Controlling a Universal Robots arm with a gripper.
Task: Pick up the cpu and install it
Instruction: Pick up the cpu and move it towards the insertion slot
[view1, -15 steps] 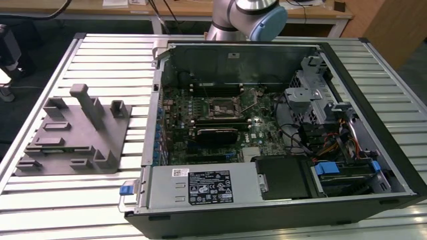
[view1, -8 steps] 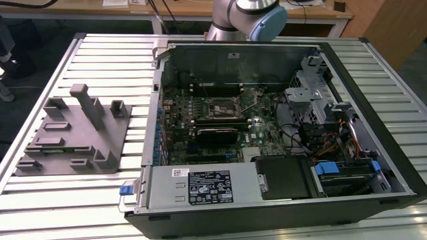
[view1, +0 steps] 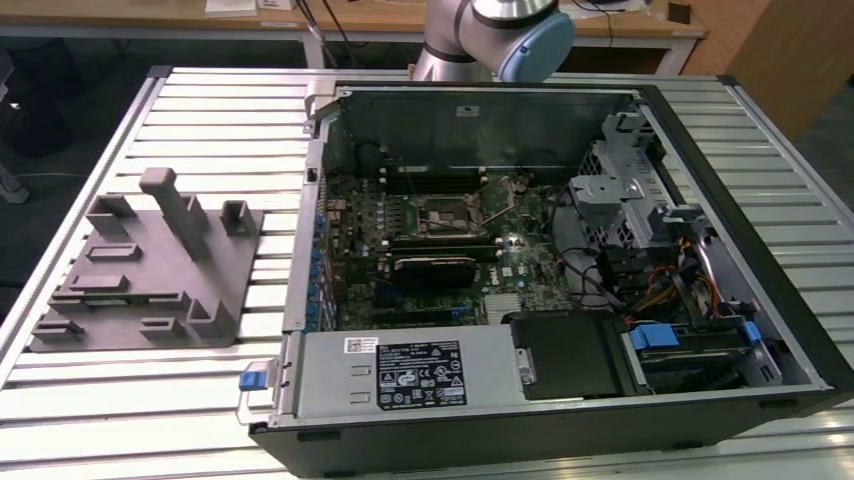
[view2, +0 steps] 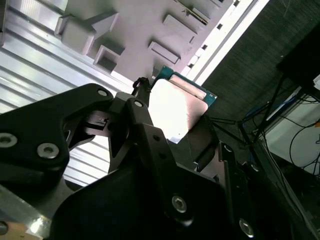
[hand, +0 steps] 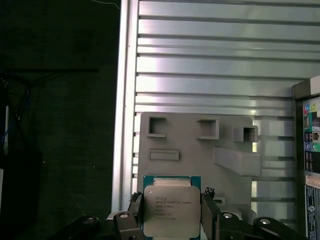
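The cpu (hand: 171, 207) is a small square chip with a pale silver top and a thin green rim. My gripper (hand: 171, 212) is shut on it, with a black finger (hand: 134, 210) pressed against each of two opposite edges. In the second wrist view the cpu (view2: 176, 102) shines between the same fingers (view2: 141, 107), held in the air above the slatted table. The grey plastic block (hand: 195, 150) with upright posts lies just beyond the chip. The open computer case (view1: 534, 260) shows its motherboard with a square socket (view1: 445, 215) near the middle.
The grey block (view1: 147, 270) sits on the slatted metal table (view1: 214, 120) at the exterior view's left, beside the case. The arm's base (view1: 487, 35) stands behind the case. A black finned module (view1: 430, 268) lies below the socket. The table's edge (hand: 122, 100) drops to dark floor.
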